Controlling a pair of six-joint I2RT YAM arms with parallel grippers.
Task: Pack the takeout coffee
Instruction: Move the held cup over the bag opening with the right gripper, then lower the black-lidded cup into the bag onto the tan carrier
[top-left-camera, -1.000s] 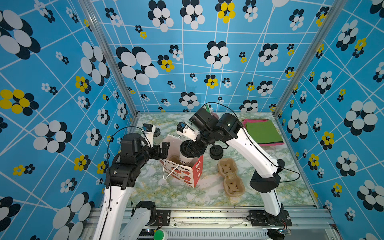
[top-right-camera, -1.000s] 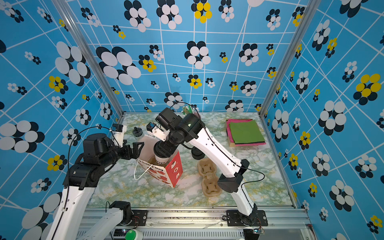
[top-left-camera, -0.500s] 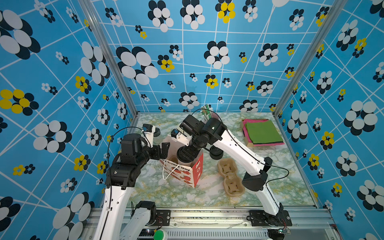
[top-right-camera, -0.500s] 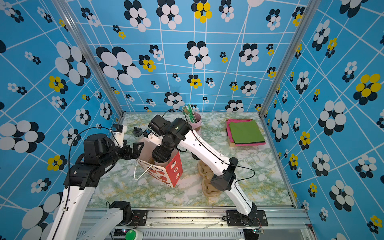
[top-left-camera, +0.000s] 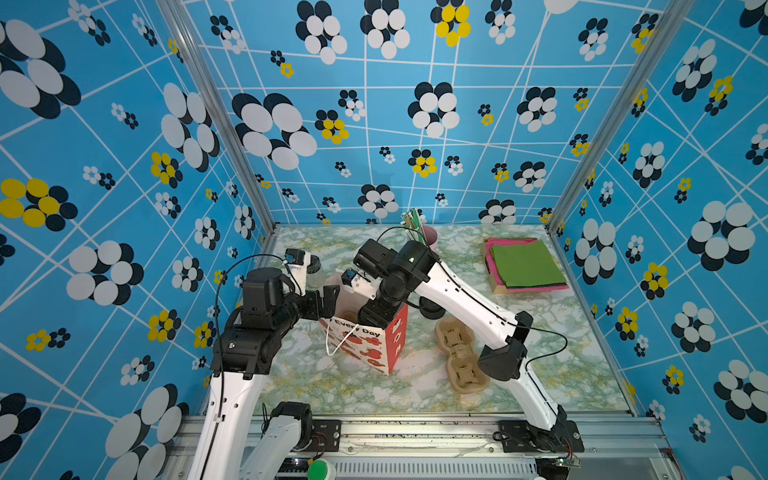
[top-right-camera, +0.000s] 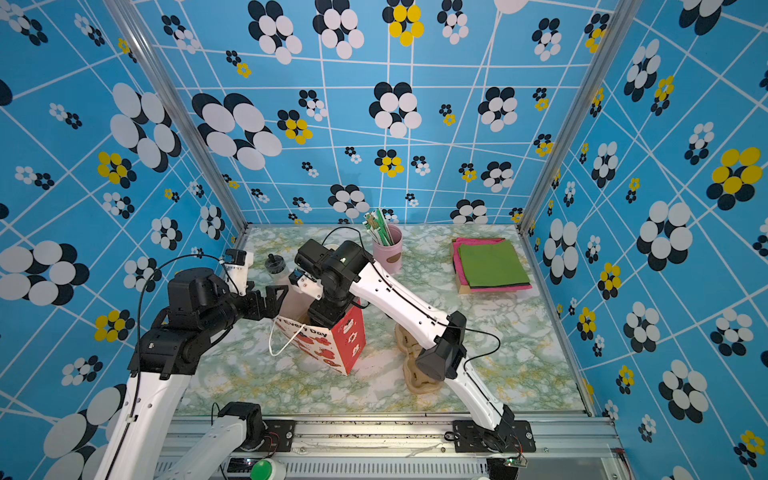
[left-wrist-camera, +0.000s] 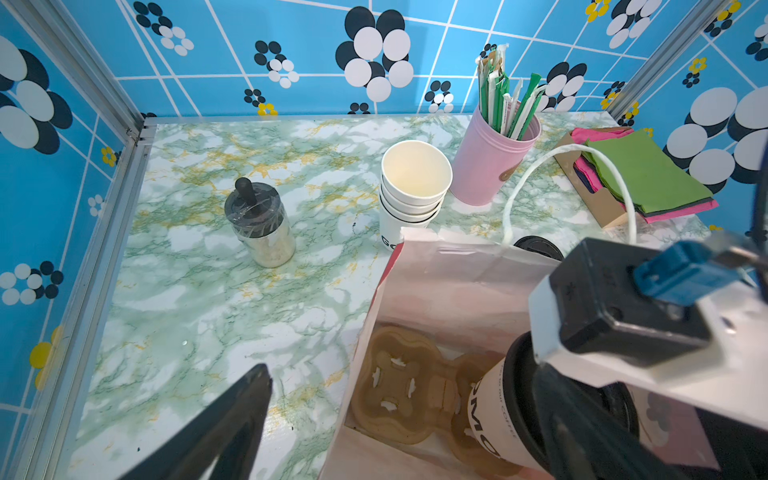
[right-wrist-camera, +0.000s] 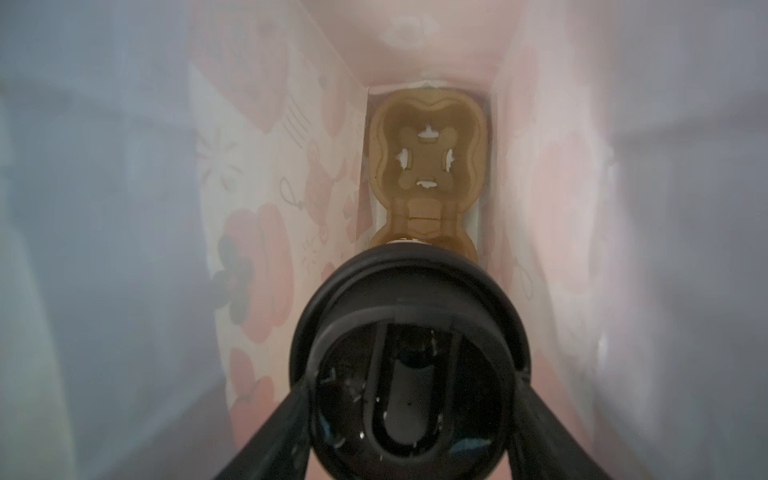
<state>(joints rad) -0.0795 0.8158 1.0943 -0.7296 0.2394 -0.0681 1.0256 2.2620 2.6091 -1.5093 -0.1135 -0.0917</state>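
Right wrist view: your right gripper (right-wrist-camera: 411, 380) clamps the black-lidded white paper takeout coffee cup (right-wrist-camera: 409, 286) inside the red-and-white paper gift bag (right-wrist-camera: 257, 174), over a brown pulp cup carrier (right-wrist-camera: 428, 166). The bag walls crowd close. In both top views your left gripper (top-left-camera: 328, 298), spread wide, sits at the bag's nine o'clock, and spare brown pulp carriers (top-left-camera: 457, 357) lie at three.

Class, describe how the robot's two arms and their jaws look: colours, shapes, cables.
Left arm and right arm: white link shells, black joint housings, black jaws. A thin black cable loops along each. Each wrist carries a black camera on a white mount with a blue plug.
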